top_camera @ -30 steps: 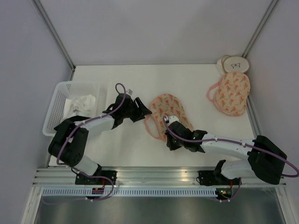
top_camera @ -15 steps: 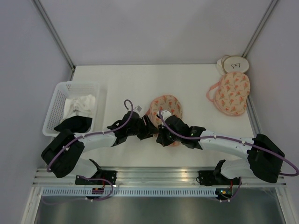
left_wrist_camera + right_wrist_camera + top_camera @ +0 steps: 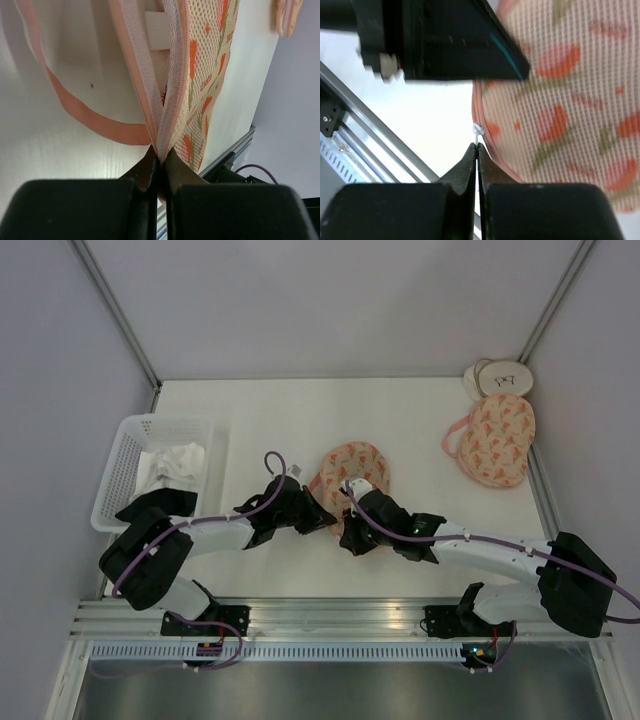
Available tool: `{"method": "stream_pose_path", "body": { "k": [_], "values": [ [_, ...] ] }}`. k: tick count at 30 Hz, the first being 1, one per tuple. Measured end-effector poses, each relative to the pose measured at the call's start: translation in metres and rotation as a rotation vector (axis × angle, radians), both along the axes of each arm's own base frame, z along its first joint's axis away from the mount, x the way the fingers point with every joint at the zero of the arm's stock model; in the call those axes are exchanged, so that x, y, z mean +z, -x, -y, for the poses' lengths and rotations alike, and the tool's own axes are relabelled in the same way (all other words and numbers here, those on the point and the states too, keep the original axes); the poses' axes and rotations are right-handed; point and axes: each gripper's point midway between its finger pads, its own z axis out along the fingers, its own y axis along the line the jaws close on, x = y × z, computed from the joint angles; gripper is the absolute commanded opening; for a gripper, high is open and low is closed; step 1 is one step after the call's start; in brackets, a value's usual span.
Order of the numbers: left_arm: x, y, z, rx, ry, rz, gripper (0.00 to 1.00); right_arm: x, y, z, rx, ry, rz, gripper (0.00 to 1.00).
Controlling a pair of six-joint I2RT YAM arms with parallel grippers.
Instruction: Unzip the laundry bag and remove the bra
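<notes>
The laundry bag [image 3: 356, 472], peach mesh with orange print, lies mid-table. My left gripper [image 3: 325, 522] is at its near-left edge. In the left wrist view it [image 3: 161, 158] is shut on the pink zip trim [image 3: 150, 100], where the bag's two mesh halves [image 3: 205, 75] meet. A pink loop [image 3: 85, 117] curves to the left. My right gripper [image 3: 346, 540] is beside it at the bag's near edge. It [image 3: 478, 146] is shut on the small white zip pull [image 3: 478, 131] next to the printed mesh [image 3: 570, 100]. The bra is hidden.
A rounder pouch of the same print [image 3: 495, 440] lies at the far right, with a white round case [image 3: 500, 377] behind it. A white basket [image 3: 120, 470] holding white cloth [image 3: 175, 462] stands at the left. The left arm's black body [image 3: 435, 40] fills the top of the right wrist view.
The left arm swung from the bag's left side to its near edge, and its jaws closed on the zip trim. The right gripper stayed shut and shifted slightly along the near edge.
</notes>
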Motion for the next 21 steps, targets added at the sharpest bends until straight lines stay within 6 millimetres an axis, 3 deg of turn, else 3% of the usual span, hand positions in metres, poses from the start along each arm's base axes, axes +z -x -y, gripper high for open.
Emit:
{"method": "stream_pose_path", "body": {
  "k": [7,15,17,18,21],
  "values": [
    [0.005,-0.036,-0.030,0.060,-0.013,0.004,0.02,-0.025,0.000,0.033,-0.092,0.112,-0.002,0.00],
    [0.021,-0.059,-0.008,-0.114,-0.035,0.075,0.02,-0.054,-0.021,0.073,-0.301,0.313,0.005,0.01],
    [0.021,-0.069,0.002,-0.165,-0.039,0.101,0.13,-0.053,-0.025,0.076,-0.324,0.324,0.016,0.00],
    [0.021,-0.074,0.006,-0.182,-0.042,0.113,0.29,-0.052,-0.026,0.077,-0.329,0.325,0.022,0.00],
    [0.021,-0.094,0.017,-0.209,-0.050,0.146,0.49,-0.046,-0.029,0.077,-0.340,0.315,0.037,0.00]
  ]
}}
